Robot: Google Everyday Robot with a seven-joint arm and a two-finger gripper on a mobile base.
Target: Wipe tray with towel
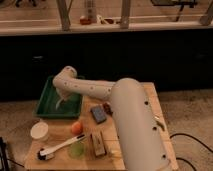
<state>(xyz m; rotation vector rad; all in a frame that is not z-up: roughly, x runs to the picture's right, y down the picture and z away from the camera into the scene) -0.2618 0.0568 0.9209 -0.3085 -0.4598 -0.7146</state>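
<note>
On the wooden table (155, 107), arm reaches left across to green tray (44, 104) at rear-left corner. Gripper (61, 102) sits down inside tray over a pale patch, possibly the towel; finger state: cannot tell. Near the tray's front edge: white bowl (39, 130), orange (76, 128).

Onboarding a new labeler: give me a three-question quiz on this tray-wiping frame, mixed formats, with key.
1. True or false: the pincer is over the green rectangular plastic tray.
2. Which lies nearest the round orange fruit? A. the white round bowl B. the pale green cup C. the wooden block
3. Fill in: the blue-grey rectangular sponge lies to the ____ of the tray in the camera view.

Key: 1 true; 2 B; 3 right.
</note>
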